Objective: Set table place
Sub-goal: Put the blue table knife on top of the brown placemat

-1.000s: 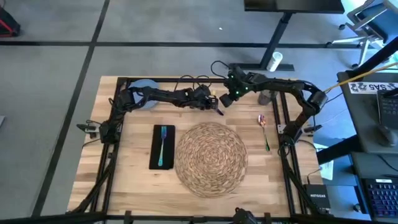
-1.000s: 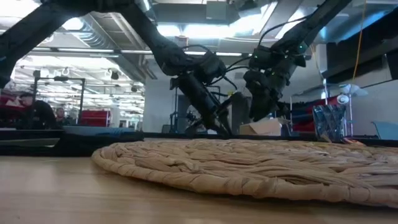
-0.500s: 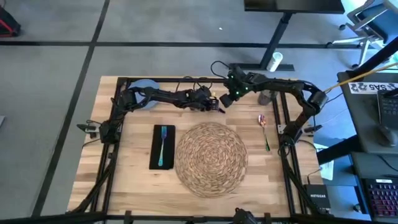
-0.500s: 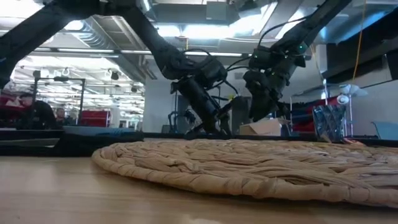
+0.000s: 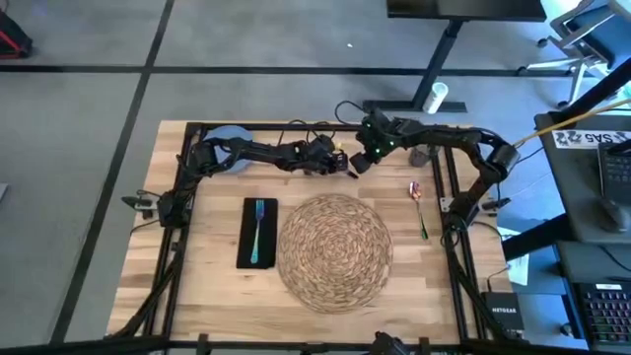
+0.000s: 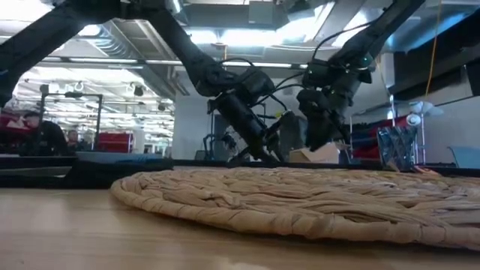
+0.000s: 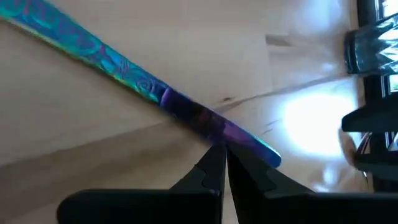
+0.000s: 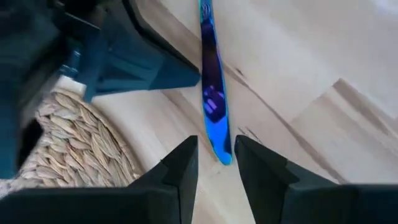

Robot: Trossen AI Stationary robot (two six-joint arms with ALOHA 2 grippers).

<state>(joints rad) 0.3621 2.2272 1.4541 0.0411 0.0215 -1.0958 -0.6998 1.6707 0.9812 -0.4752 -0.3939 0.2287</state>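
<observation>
Nearest the front edge of the surface [image 5: 212,291] lies my round straw mat [image 5: 335,251], about midway between the side edges. Just beside it, toward the left edge, the black napkin [image 5: 257,233] carries the teal fork [image 5: 258,229]. Toward the right edge a spoon [image 5: 418,204] lies on bare wood.

Past the mat, near the back edge, both my tools meet over a piece of cutlery with a colourful handle [image 7: 149,93]. My left tool [image 7: 221,163] has its fingers pressed nearly together, their tips right at the purple blade of the knife; whether they grip it I cannot tell. My right tool [image 8: 214,158] is parted narrowly, hovering astride the blue tip of that blade without clamping it.

In the back left corner sits the pale blue plate [image 5: 229,138].
</observation>
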